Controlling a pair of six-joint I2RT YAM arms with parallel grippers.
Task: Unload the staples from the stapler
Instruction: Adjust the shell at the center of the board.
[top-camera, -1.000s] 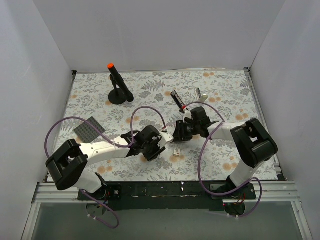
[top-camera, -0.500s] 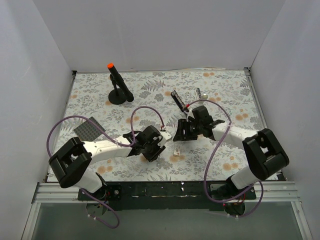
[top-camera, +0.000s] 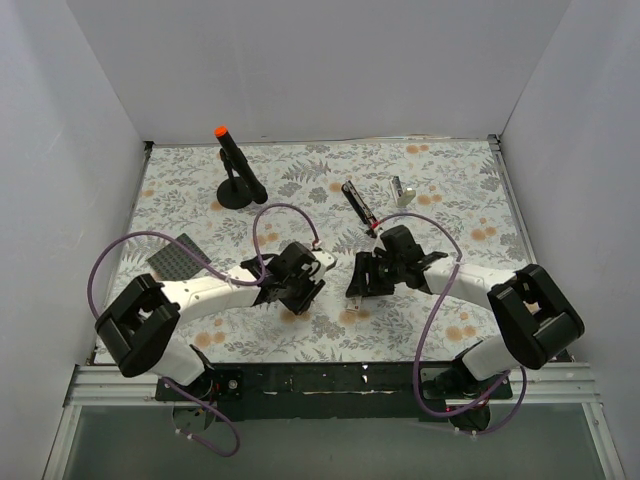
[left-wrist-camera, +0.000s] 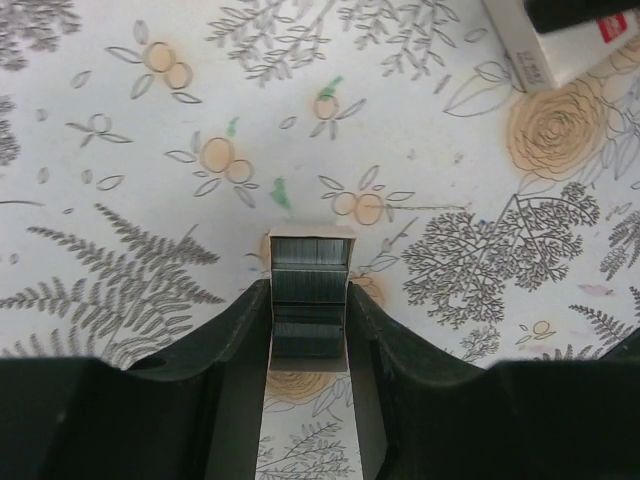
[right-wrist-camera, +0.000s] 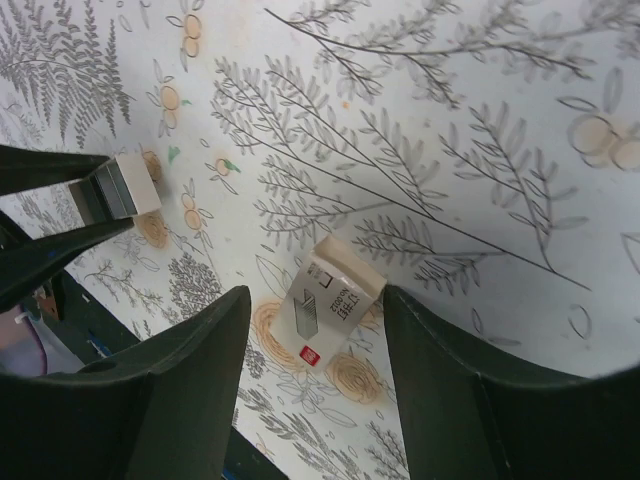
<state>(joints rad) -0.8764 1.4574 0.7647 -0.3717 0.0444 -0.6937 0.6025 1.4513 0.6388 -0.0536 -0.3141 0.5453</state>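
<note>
- We see the left gripper (left-wrist-camera: 307, 296) grasping a small white tray of grey staples (left-wrist-camera: 308, 268), one finger (left-wrist-camera: 240, 325) pressed to each long side, just above the floral table (top-camera: 460, 200).
- In the overhead view, the left gripper (top-camera: 316, 264) sits near the table's middle, reaching toward 2 o'clock.
- The right gripper (right-wrist-camera: 315, 296) hangs released, its fingers (right-wrist-camera: 190, 360) partly open with nothing gripped between them.
- Under that gap lies a small white box (right-wrist-camera: 332, 298) with a red mark on its label, flat on the table and touching neither finger.
- From above, the box (top-camera: 354, 303) lies at 6 o'clock of the right gripper (top-camera: 358, 285).
- The stapler (top-camera: 356, 202), a slim black bar, lies on the table at 12 o'clock of the right gripper, apart from both arms.
- We cannot tell from these views whether it is hinged apart.
- A black post with an orange tip (top-camera: 232, 160) stands on its round base at 11 o'clock of the table.
- A grey studded plate (top-camera: 178, 256) lies at 9 o'clock.
</note>
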